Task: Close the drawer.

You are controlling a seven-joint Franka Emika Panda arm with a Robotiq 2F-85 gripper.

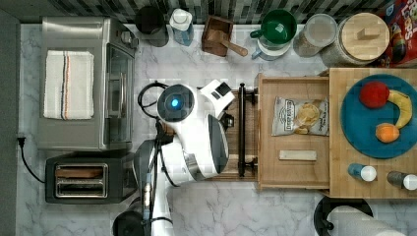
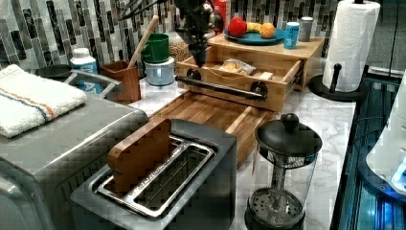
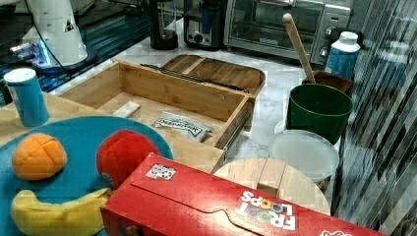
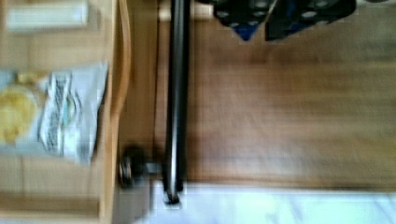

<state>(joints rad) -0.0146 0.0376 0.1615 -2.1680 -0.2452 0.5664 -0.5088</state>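
The shallow light bamboo-wood drawer (image 1: 294,132) with its long black bar handle (image 1: 241,129) stands pulled far out of the bamboo block, over the brown rounded cutting board (image 2: 210,113) on the marble tabletop (image 1: 211,206); a chip bag (image 1: 300,116) lies inside. Closing is all left to do. The white arm's hand (image 4: 259,27) hovers above the board, just beside the handle, its dark fingers nearly together, holding nothing.

My arm (image 1: 196,137) bends over the counter, wrist turned down. My pincer (image 4: 259,29) hangs with its dark fingers (image 4: 233,16) close together, a narrow gap between, gripping nothing.
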